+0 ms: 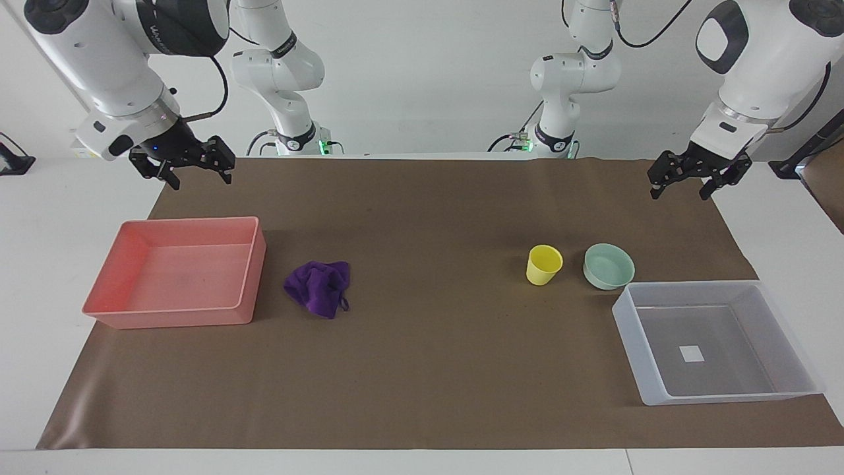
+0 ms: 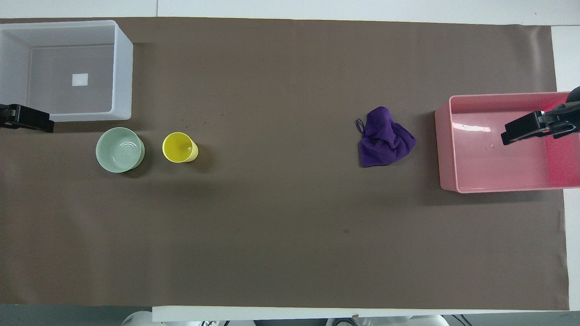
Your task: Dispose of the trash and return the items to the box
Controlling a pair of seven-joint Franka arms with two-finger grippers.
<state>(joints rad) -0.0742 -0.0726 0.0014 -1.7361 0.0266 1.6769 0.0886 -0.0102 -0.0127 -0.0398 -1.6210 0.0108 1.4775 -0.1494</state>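
The purple cloth wad (image 1: 320, 287) (image 2: 385, 138) lies on the brown mat beside the pink tray. The yellow cup (image 1: 544, 264) (image 2: 179, 147) stands upright next to the mint-green bowl (image 1: 608, 266) (image 2: 119, 150), both empty and just nearer to the robots than the translucent box (image 1: 715, 394) (image 2: 122, 77). The box is empty, with a white square on its floor. My right gripper (image 1: 198, 178) (image 2: 521, 131) hangs open and empty, raised over the pink tray. My left gripper (image 1: 682, 191) (image 2: 27, 118) hangs open and empty, raised at the left arm's end of the mat, beside the box.
The pink tray (image 1: 250, 277) (image 2: 442, 149) is empty and stands at the right arm's end of the table. The brown mat (image 1: 428, 343) covers most of the table. White table shows around it.
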